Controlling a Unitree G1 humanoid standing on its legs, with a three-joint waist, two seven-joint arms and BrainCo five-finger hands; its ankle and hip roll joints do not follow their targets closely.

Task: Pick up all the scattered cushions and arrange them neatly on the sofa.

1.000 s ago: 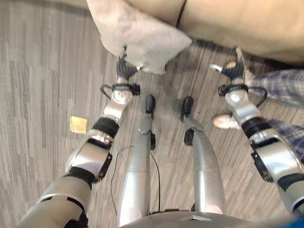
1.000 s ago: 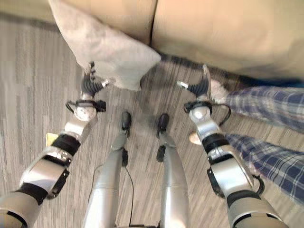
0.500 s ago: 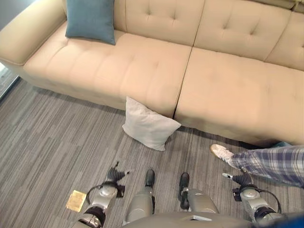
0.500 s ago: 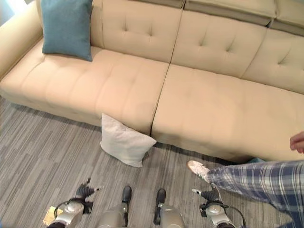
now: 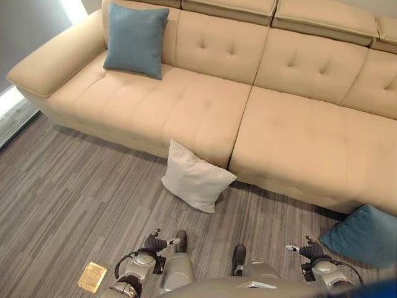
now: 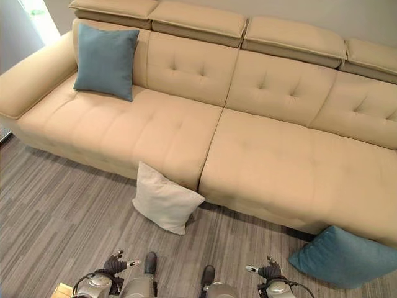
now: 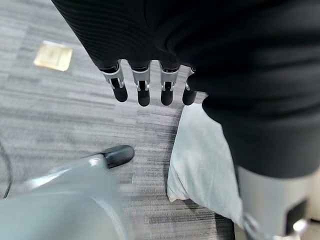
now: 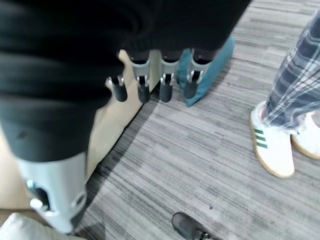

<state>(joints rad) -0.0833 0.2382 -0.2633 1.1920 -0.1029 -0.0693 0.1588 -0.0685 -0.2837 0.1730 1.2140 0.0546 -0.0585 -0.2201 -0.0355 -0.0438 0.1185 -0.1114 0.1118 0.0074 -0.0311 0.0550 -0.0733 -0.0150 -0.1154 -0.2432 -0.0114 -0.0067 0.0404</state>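
Sofa seating is being left mostly bare, one blue cushion propped at its left end. Against its front edge the white cushion is leaning on the floor, and a teal cushion is lying by its right end. Both the left hand and right hand are being held empty with fingers straight, so the white cushion is probably best clasped by opposite edges.

The left hand wears a dark ribbed cover over its back and wrist. From under it comes a row of silver fingers with rounded black tips. Its thumb is a smooth silver-grey block with a small dark panel and screw near the end. The right hand is built alike: black ribbed cover, silver dark-tipped fingers, and a grey thumb with round fasteners.
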